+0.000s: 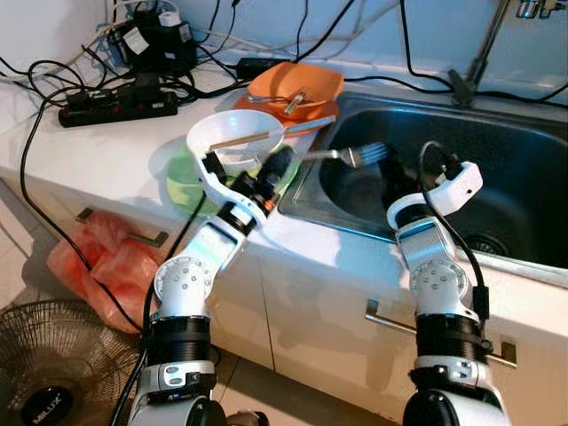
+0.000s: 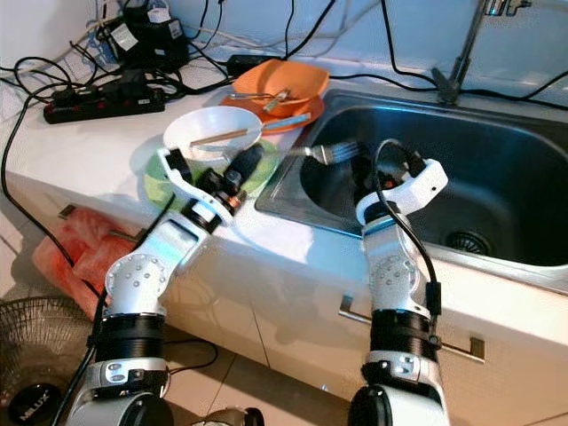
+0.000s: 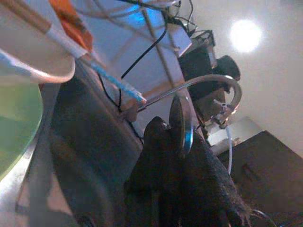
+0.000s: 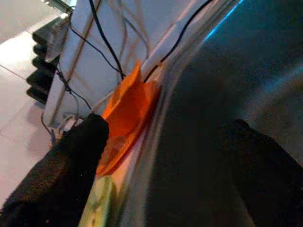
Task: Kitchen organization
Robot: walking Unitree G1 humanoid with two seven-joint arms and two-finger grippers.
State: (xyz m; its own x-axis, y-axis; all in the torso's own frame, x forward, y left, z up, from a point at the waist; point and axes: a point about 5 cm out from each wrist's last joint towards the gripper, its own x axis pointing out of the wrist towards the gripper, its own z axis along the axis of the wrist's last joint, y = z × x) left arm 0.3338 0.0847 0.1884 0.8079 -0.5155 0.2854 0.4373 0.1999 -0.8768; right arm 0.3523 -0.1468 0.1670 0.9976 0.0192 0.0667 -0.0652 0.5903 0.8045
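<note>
My left gripper (image 1: 282, 169) fingers clamped on a fork (image 1: 355, 155) over the sink (image 1: 497, 169) edge, right gripper (image 4: 165, 156) fingers apart above sink, white bowl (image 1: 232, 138) holding chopsticks (image 1: 244, 138) on green plate (image 1: 182, 177), orange bowl (image 1: 297, 86) with utensils behind

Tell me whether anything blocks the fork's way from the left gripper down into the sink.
Nothing visible does. The left gripper holds the fork with its tines already over the sink basin. The right gripper hangs open just beside it, above the basin, not underneath.
</note>
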